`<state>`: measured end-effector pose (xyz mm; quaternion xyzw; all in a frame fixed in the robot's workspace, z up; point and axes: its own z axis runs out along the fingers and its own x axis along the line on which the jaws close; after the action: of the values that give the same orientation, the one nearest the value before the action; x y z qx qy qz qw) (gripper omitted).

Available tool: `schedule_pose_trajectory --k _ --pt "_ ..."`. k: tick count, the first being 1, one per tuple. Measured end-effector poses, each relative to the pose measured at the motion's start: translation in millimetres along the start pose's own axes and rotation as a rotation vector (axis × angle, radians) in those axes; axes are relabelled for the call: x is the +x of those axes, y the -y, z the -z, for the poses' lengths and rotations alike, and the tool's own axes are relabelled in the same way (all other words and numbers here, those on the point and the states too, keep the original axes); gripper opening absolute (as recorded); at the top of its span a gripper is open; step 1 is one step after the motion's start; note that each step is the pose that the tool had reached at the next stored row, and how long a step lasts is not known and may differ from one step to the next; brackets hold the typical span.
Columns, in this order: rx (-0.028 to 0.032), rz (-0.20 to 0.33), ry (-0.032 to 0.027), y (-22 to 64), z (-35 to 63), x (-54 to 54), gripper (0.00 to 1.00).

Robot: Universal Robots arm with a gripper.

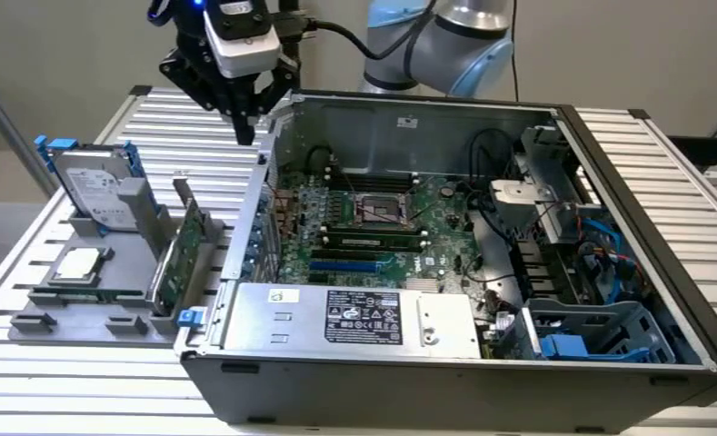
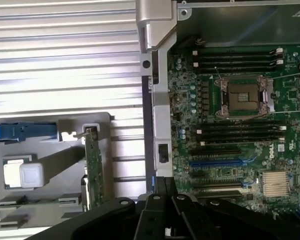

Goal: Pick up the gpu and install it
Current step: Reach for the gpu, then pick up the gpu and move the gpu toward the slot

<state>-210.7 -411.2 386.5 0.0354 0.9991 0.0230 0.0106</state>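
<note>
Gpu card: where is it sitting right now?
The gpu card stands on edge in the grey holder at the exterior view's left, between the hard drive and the open computer case.

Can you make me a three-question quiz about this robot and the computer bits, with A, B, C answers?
1. Where is the gpu?
A in the gripper
B standing in the grey holder beside the computer case
C inside the computer case

2. What colour are the hard drive rails?
A red
B yellow
C blue

3. What is the gripper holding?
A nothing
B the gpu
C the hard drive

Answers:
1 B: its green board stands upright in the holder.
2 C: blue pieces show along the drive's edges.
3 A: it hangs bare above the table, by the case's edge.
</note>
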Motion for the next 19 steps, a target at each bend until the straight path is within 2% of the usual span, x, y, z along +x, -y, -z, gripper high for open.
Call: schedule_pose_trajectory --k 19 --pt "0.0048 0.000 0.0003 14.2 -12.4 85.7 0.00"
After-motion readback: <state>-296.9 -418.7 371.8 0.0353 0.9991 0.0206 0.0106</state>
